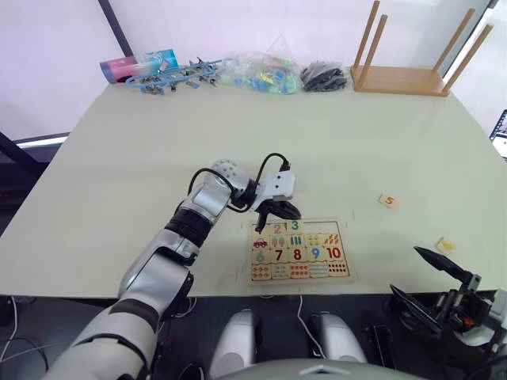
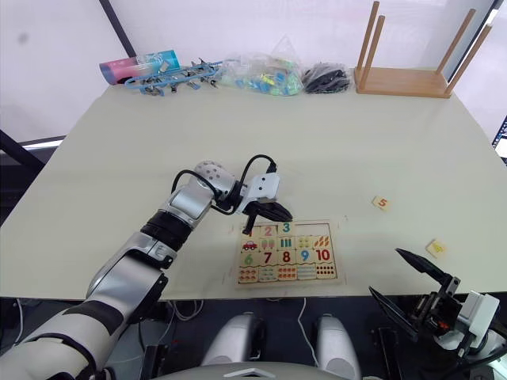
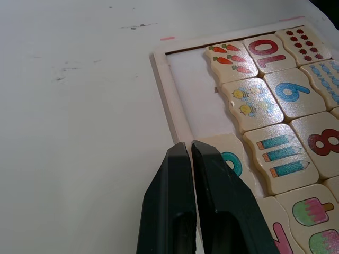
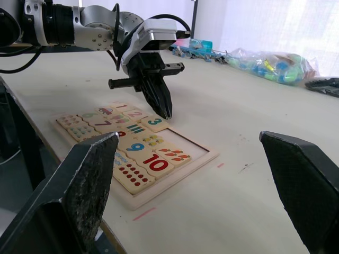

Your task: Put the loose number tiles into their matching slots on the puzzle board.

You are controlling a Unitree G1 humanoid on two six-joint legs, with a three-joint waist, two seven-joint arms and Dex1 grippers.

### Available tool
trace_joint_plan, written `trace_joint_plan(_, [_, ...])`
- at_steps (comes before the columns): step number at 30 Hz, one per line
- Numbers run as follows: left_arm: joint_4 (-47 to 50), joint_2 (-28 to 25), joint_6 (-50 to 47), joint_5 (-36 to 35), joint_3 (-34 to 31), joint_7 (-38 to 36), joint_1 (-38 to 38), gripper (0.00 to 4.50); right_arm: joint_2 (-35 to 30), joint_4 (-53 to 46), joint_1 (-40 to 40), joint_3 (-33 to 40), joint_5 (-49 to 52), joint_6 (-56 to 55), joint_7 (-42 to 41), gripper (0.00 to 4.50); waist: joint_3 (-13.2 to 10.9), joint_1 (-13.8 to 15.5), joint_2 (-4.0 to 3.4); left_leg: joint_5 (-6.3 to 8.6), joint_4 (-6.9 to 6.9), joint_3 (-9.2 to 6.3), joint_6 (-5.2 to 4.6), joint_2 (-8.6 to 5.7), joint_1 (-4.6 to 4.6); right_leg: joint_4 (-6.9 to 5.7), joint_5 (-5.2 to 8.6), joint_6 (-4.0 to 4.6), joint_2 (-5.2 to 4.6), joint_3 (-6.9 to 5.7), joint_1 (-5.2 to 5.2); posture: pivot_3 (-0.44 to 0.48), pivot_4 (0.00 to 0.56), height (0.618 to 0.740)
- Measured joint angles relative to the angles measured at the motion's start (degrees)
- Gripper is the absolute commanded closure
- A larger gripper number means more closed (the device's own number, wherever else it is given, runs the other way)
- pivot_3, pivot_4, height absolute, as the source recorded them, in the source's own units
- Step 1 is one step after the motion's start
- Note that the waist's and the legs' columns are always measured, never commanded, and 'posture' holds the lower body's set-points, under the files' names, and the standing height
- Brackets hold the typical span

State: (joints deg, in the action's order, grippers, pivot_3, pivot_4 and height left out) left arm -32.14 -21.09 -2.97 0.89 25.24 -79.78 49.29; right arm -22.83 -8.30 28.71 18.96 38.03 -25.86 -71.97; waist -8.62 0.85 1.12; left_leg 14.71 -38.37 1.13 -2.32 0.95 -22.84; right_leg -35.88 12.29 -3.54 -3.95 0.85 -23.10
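The puzzle board lies near the table's front edge. Tiles 1, 2 and the green 3 tile sit in its top row, the 3 slightly askew against the frame. Beside the 3, two slots are bare. My left gripper is shut with nothing between its fingers, its tips at the 3 tile's outer edge. The orange 5 tile and a yellow-marked tile lie loose on the table to the right of the board. My right gripper is open, low at the front right, apart from all the tiles.
An upturned wooden stool stands at the back right. Along the back edge are a bag of coloured pieces, a black bundle, blue clips and a pink-blue tube. The table's front edge runs just below the board.
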Motion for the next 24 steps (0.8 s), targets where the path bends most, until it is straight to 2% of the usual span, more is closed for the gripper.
trace_joint_plan(24, [-0.6,0.52,0.79,1.15,-0.02,1.65,-0.02,4.33,-0.03,-0.74,0.24,-0.09,-0.16,-0.45,1.21,0.0,0.0,0.0,0.0,0.0,0.0,0.0,0.0,0.0,0.0,0.0,0.0,0.0,0.0,0.0,0.0,0.0,0.15,0.74])
